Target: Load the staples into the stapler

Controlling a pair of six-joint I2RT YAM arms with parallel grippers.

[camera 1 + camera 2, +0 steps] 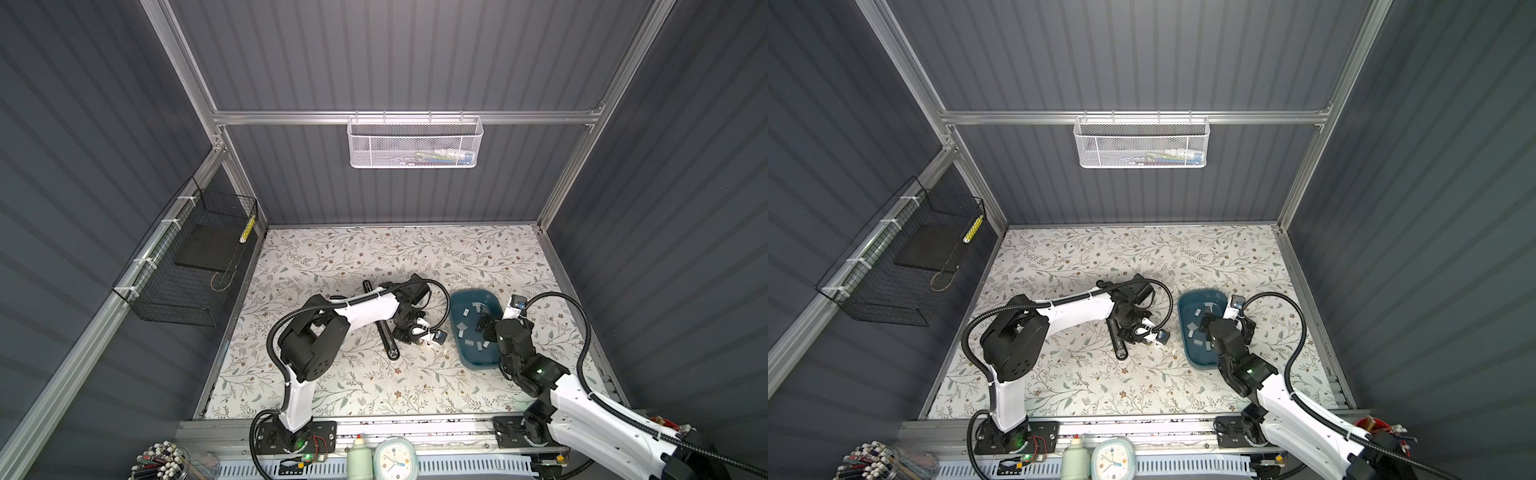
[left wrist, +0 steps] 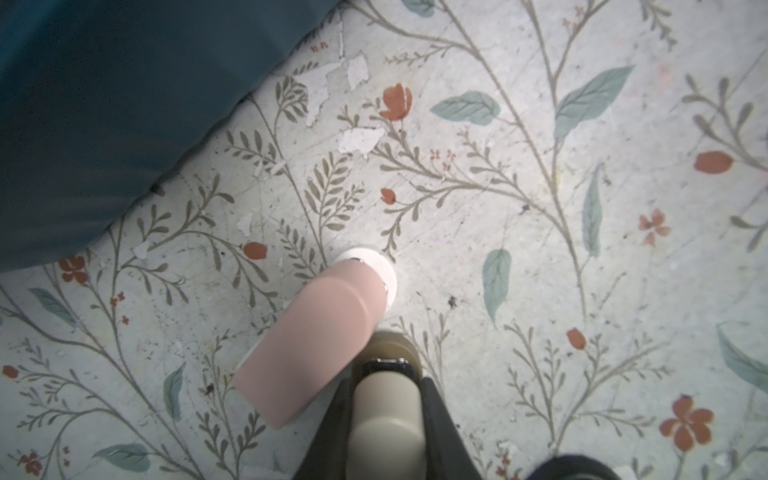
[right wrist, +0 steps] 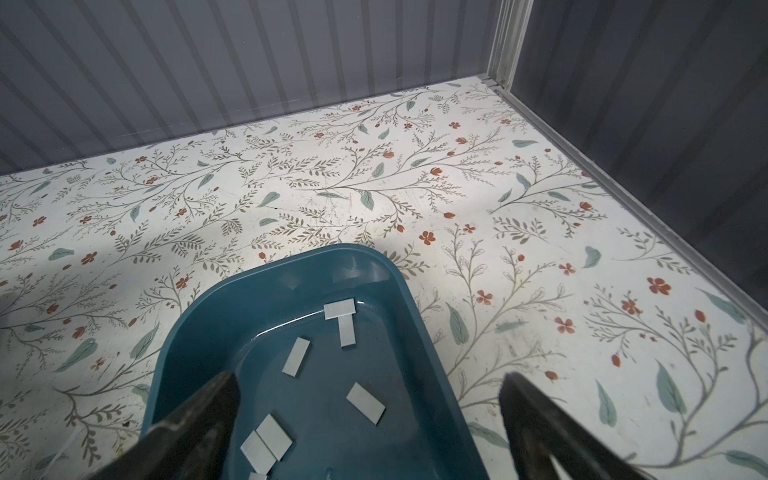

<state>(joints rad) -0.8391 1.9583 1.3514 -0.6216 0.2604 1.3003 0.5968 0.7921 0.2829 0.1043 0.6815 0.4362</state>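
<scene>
The tray [image 3: 270,299] is deep teal, and the staples [image 3: 365,402] inside it are pale grey. Around the tray, the table cover [image 1: 374,257] is off-white, printed with olive sprigs, grey-green leaves and small rust-red flowers, with worn white patches. Just beside the tray, the stapler [image 2: 307,345] is pale pink with a cream part and a white tip.

The gripper [image 2: 384,374] is closed on a beige rounded piece [image 2: 388,419]. Just beside it is a pink piece [image 2: 316,345], over the floral counter [image 2: 540,249]. A teal tray [image 2: 104,104] is near.
</scene>
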